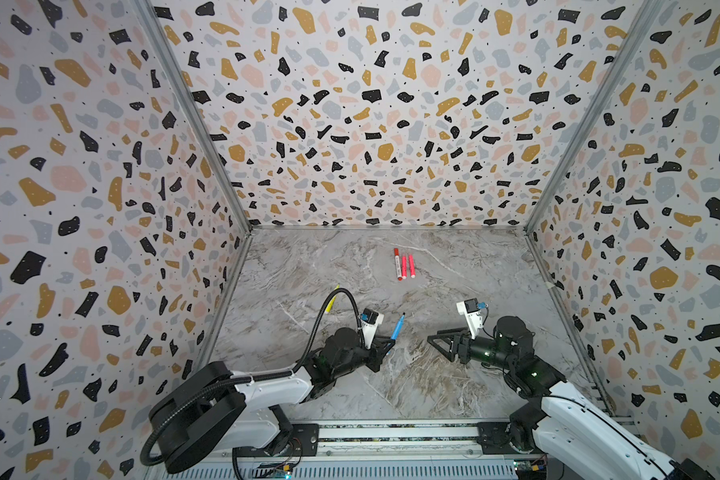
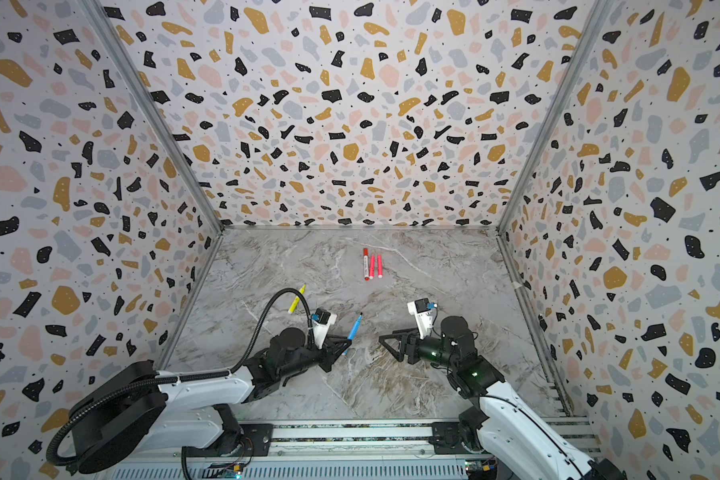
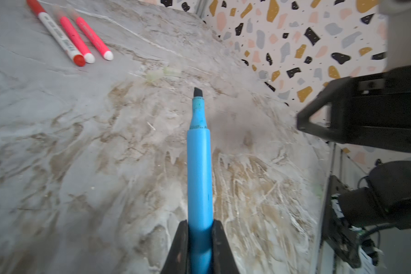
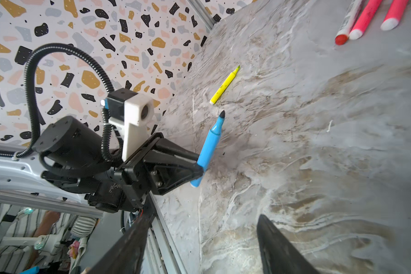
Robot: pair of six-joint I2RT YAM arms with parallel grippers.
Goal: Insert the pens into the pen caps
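Clenched hard on the tail end of the blue pen (image 3: 199, 170), the left gripper (image 3: 199, 224) holds it clear of the table (image 3: 57, 142). Most of the barrel and the bare black nib reach out well beyond the fingers, and only a short stub shows behind them. That low grip is the main risk, I judge: any sideways push from a cap at the nib would lever the pen round between the pads and spoil the line. Opposite, the right gripper (image 4: 203, 220) faces those fingers with its own spread wide and nothing between them. I can make out no loose cap for certain in any view, so a meeting of the two arms now would let the right gripper take hold of the pen and the left regrip it. The yellow pen (image 4: 224, 85) lies uncapped on the table beyond the left fingers, apart from them. The white-bodied pen (image 3: 57, 33) and two pinkish-red pens (image 3: 75, 39) lie side by side far beyond both pairs of fingers, out of the way of a stray swing.
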